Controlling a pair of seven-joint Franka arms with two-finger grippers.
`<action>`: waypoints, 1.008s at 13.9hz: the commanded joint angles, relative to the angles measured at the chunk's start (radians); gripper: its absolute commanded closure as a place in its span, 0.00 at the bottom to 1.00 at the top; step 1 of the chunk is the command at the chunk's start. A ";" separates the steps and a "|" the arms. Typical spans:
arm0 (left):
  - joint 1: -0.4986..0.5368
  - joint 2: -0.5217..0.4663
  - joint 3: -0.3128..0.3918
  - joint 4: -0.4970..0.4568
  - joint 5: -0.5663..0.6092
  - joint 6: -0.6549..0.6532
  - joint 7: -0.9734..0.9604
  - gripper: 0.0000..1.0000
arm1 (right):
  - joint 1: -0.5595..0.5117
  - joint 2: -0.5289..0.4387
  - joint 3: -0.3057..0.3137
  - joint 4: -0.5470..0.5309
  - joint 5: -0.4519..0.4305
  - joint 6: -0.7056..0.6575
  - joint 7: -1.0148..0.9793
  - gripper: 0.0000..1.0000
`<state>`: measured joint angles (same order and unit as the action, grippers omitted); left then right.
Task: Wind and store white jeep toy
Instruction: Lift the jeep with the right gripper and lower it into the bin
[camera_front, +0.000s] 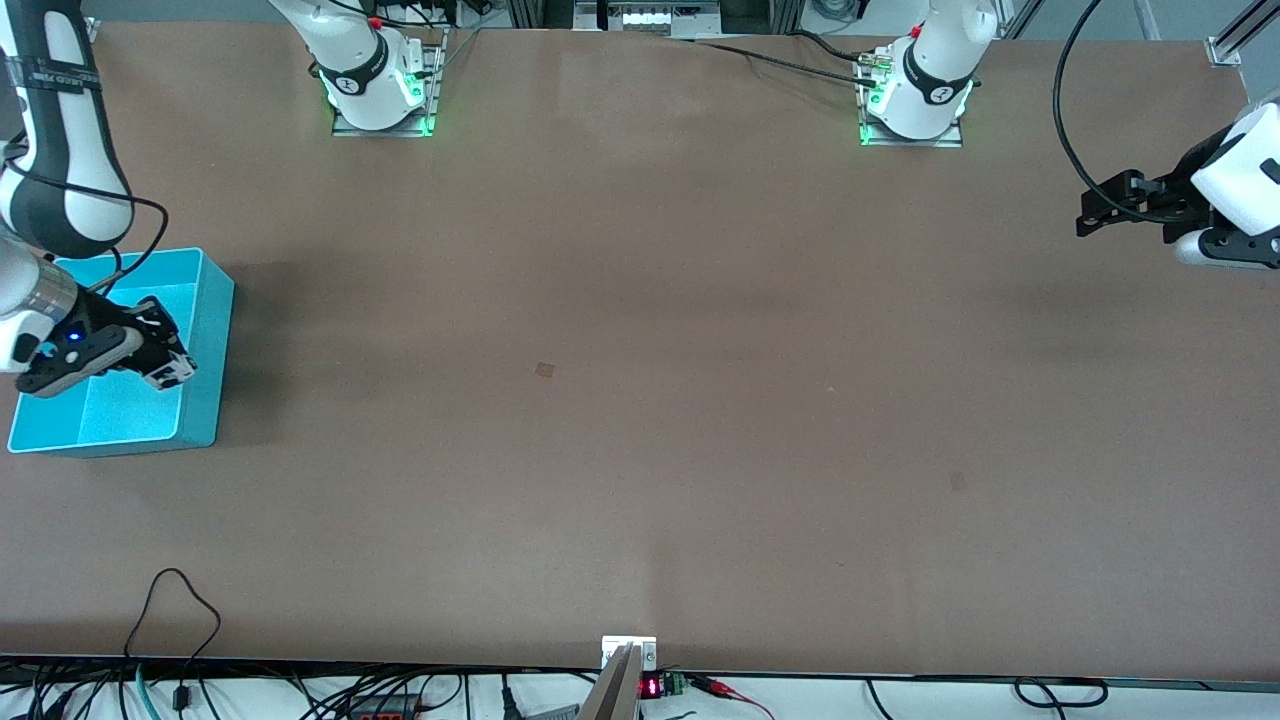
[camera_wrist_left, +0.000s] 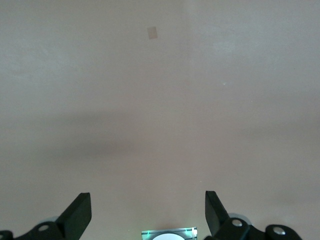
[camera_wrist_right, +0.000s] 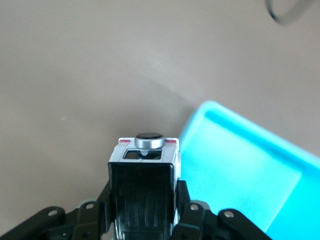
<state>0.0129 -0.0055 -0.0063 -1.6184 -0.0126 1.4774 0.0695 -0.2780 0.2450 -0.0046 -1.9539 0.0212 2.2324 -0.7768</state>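
Right gripper (camera_front: 168, 372) at the frame's left edge pinches the jeep (camera_wrist_right: 144, 187) over the bin (camera_front: 205, 340), near its rim. Release here and the jeep may clip the rim and land on the table (camera_front: 640, 400). Left gripper (camera_wrist_left: 148, 212) waits spread, upper right.

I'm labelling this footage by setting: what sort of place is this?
Most likely a robotics lab bench: two arms are bolted to a plain brown table, with cables along its edge. The only props are a turquoise bin and the white jeep toy.
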 joint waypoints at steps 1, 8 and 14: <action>0.007 -0.022 -0.006 -0.015 -0.013 -0.006 0.009 0.00 | -0.012 0.007 -0.012 -0.005 -0.030 -0.007 0.223 1.00; 0.007 -0.021 -0.006 -0.020 -0.013 -0.006 0.009 0.00 | -0.147 0.115 -0.018 -0.010 -0.084 0.093 0.228 1.00; 0.006 -0.021 -0.009 -0.023 -0.012 -0.008 0.009 0.00 | -0.198 0.209 -0.017 -0.011 -0.083 0.139 0.225 1.00</action>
<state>0.0129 -0.0055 -0.0077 -1.6235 -0.0126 1.4737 0.0695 -0.4558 0.4453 -0.0354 -1.9648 -0.0504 2.3616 -0.5542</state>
